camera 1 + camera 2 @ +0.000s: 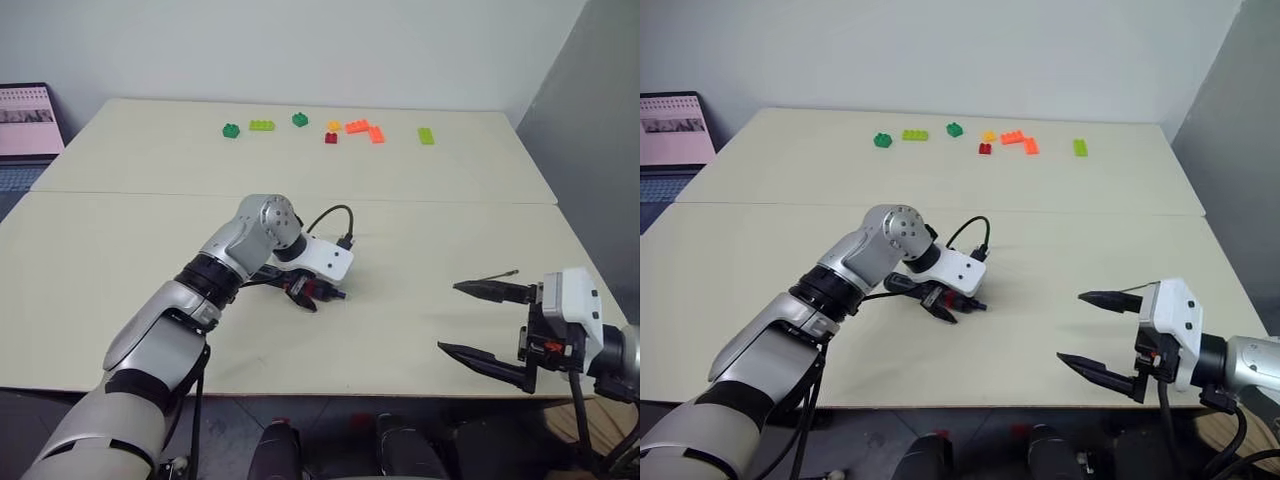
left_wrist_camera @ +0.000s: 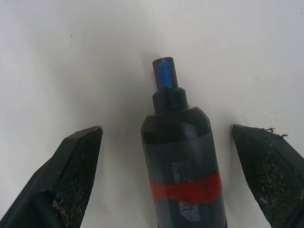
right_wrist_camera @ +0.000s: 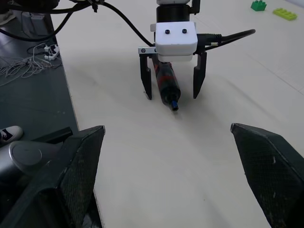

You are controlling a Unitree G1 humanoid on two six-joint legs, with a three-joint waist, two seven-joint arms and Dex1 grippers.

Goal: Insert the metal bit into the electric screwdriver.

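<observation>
Step in hand, by judgement: pick-up of the electric screwdriver (image 2: pixel 183 161), not yet gripped. Lying flat on the bench (image 1: pixel 120 250), near its middle, blue tip (image 2: pixel 164 76) pointing away from the left wrist, red band (image 2: pixel 185 186) further back along the barrel. At the left tool (image 3: pixel 172 96): spread wide, pointed steeply down, one finger on each side of the barrel, clear of both sides. At the right tool (image 1: pixel 448 316): likewise spread, pinching nothing, held over the front right of the bench, well apart from the screwdriver. Metal bit (image 1: pixel 503 274): a thin dark rod just beside the upper finger of the right tool; cannot tell whether lying on the bench or touching that finger. To do well: lower until the pads bracket the barrel at mid height, keep it centred, close slowly behind the red band, leaving the blue tip free for the bit. Expect rolling of the round barrel if met by one pad first. Lift level.
</observation>
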